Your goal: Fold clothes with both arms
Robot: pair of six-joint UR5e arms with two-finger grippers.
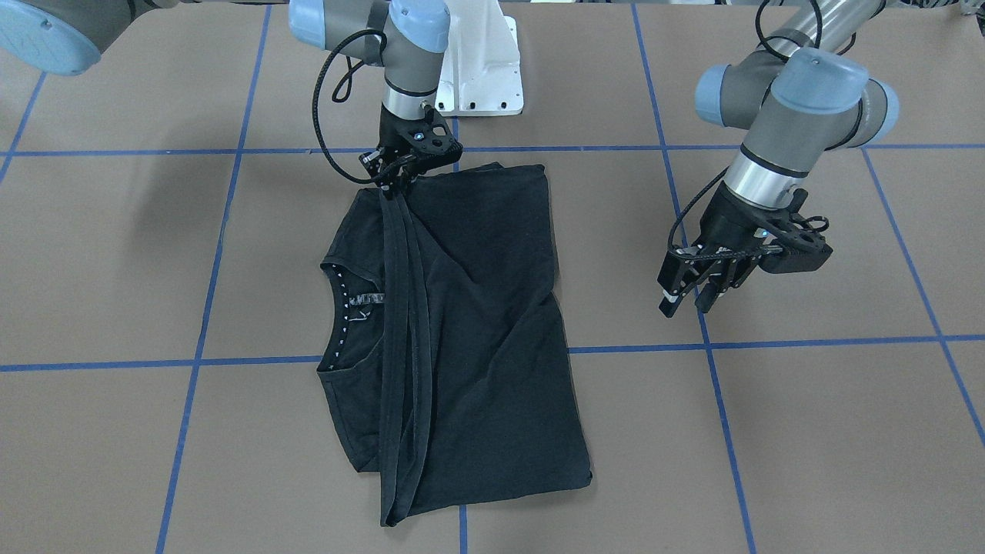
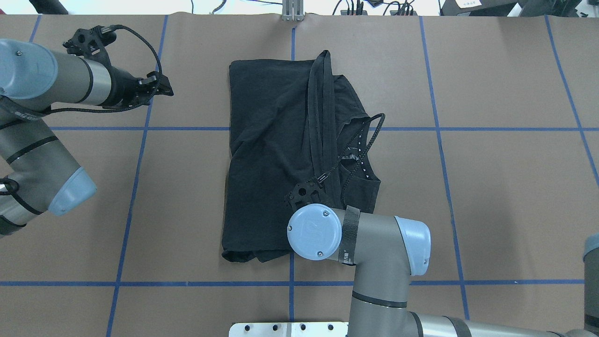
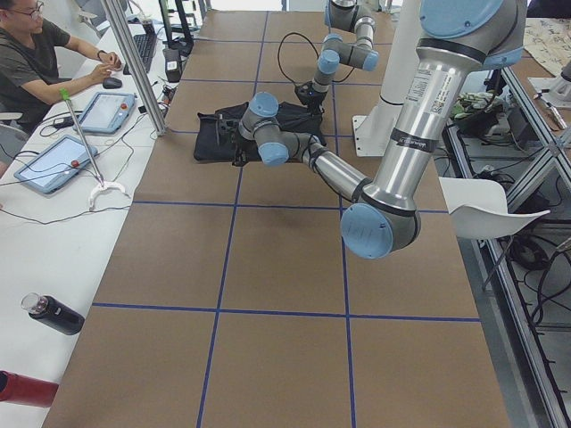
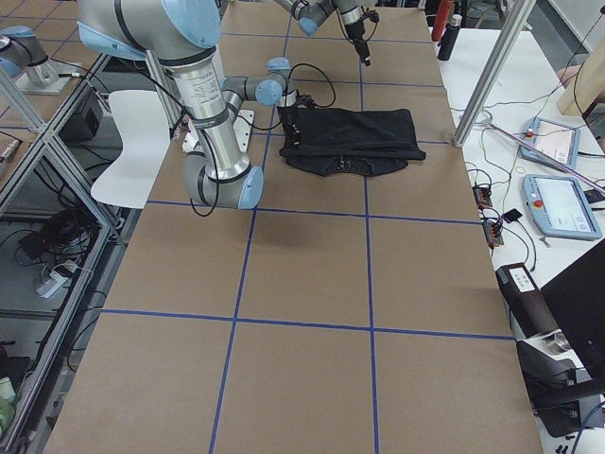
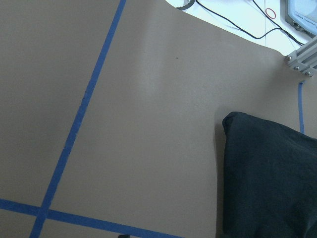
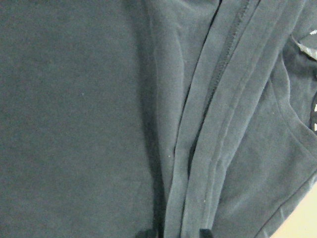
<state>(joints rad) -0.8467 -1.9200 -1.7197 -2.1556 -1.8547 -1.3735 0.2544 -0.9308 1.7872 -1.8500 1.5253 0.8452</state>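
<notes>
In the front-facing view, the black T-shirt lies part-folded in the middle of the table, neckline toward the robot's right. The right gripper is still closing around the hem band, which lies slack on the table. The left gripper hangs well apart, fingers spread on nothing. Overhead, the T-shirt shows 2 stacked layers. In the right wrist view, the hem band runs between 2 fingertips. The cloth is probably light, limp and quick to sag, so hems and corners look like the best holds.
</notes>
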